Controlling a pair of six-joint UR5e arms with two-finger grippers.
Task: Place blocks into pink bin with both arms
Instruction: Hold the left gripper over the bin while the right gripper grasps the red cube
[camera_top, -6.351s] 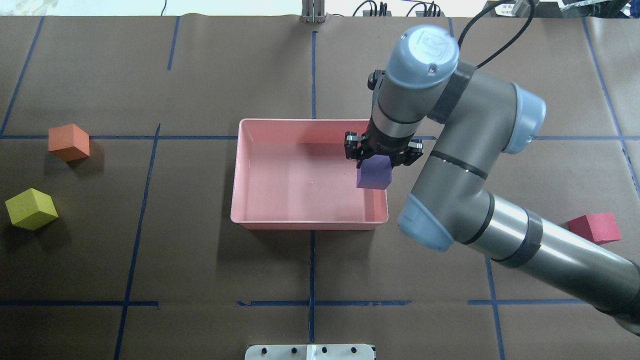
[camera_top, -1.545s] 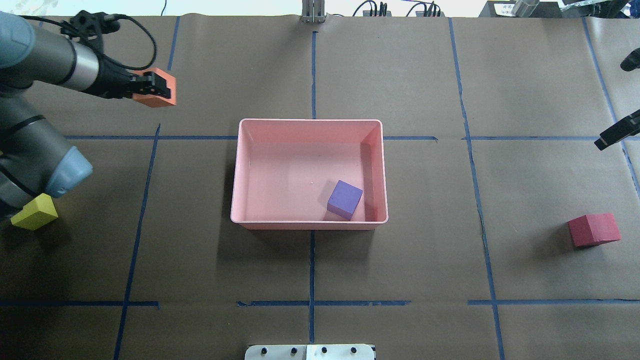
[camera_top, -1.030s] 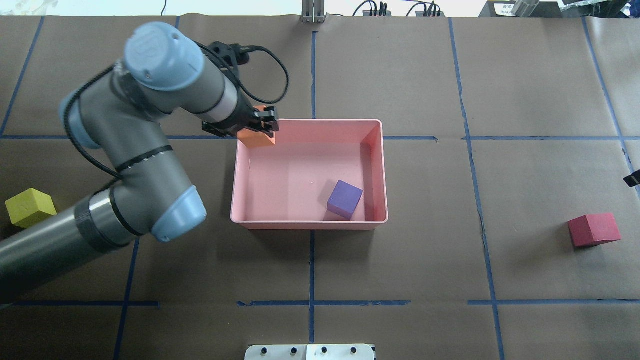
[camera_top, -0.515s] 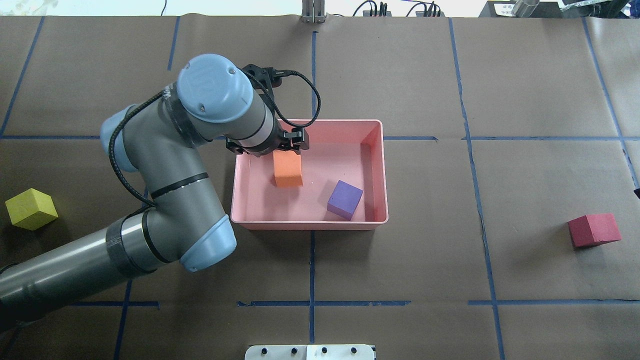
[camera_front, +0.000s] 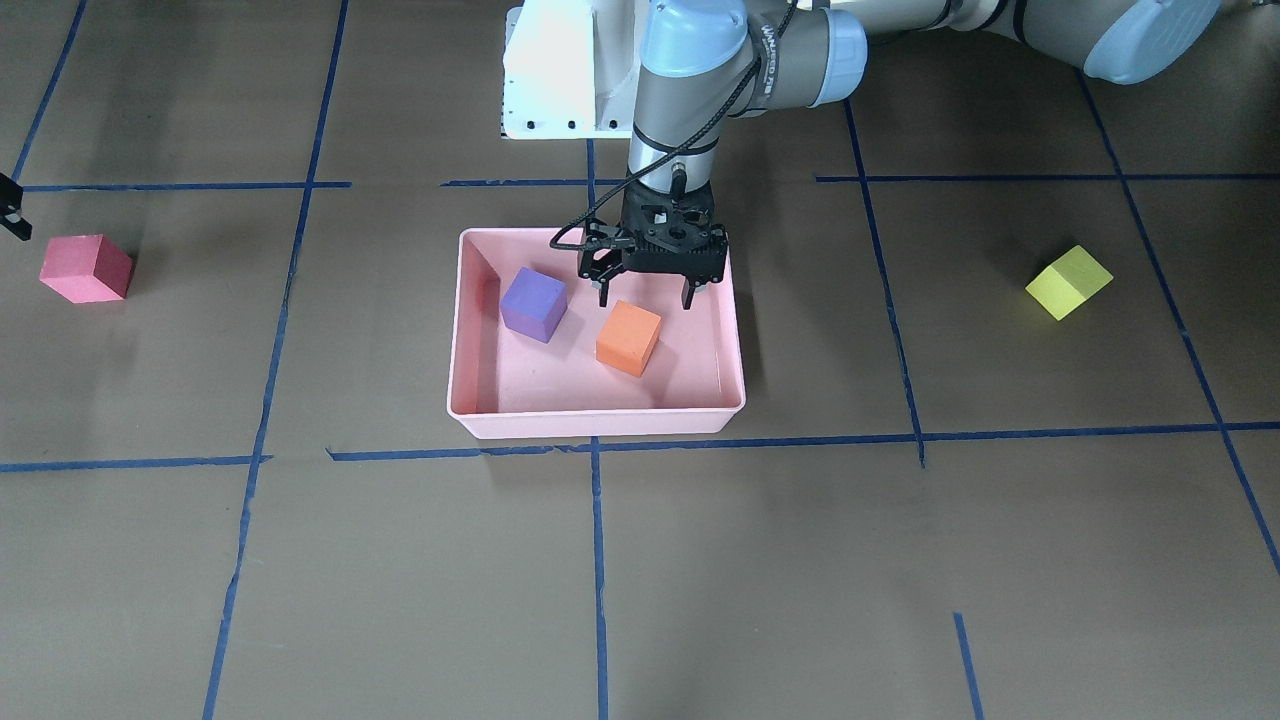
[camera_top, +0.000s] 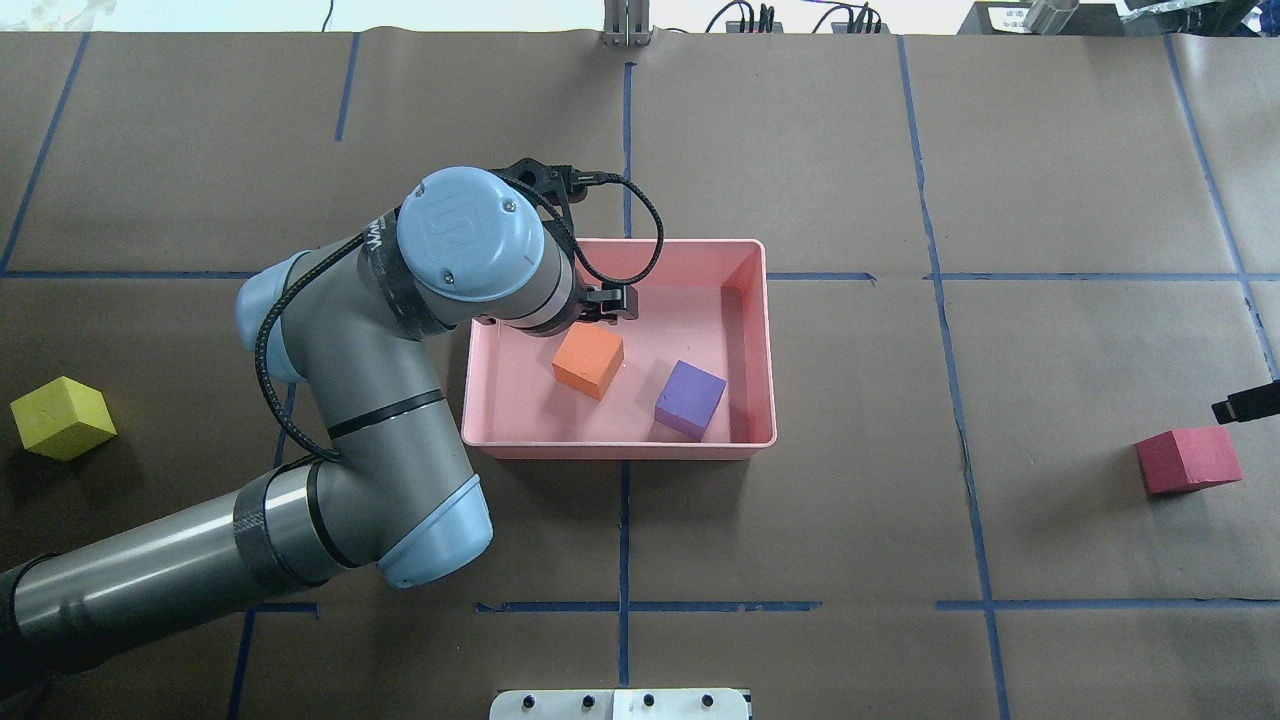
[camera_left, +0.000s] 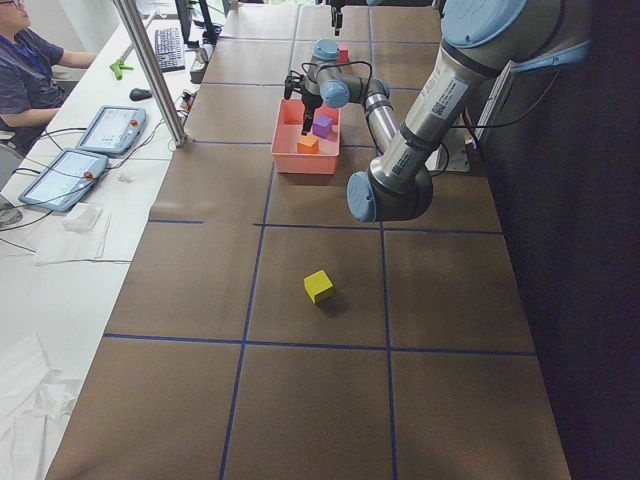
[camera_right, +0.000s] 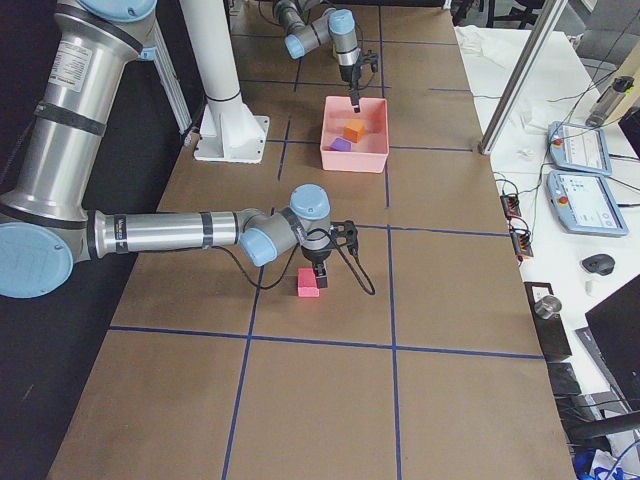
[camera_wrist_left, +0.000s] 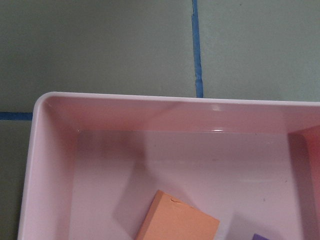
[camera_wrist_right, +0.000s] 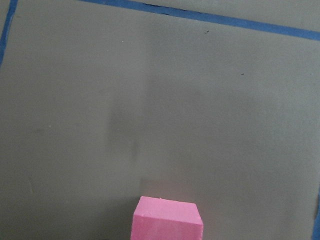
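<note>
Over brown table (camera_front: 900, 560), left end effector (camera_front: 646, 297) gapes above orange block (camera_front: 628, 338).

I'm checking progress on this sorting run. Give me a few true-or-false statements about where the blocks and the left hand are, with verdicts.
1. The orange block lies inside the pink bin. True.
2. The left hand is clamped on the orange block. False: it is open above the block, which lies free on the bin floor.
3. The purple block sits on the table outside the bin. False: it is in the bin, beside the orange block.
4. The yellow-green block is on the table, outside the bin. True.
5. The red block is on the table, outside the bin. True.
</note>
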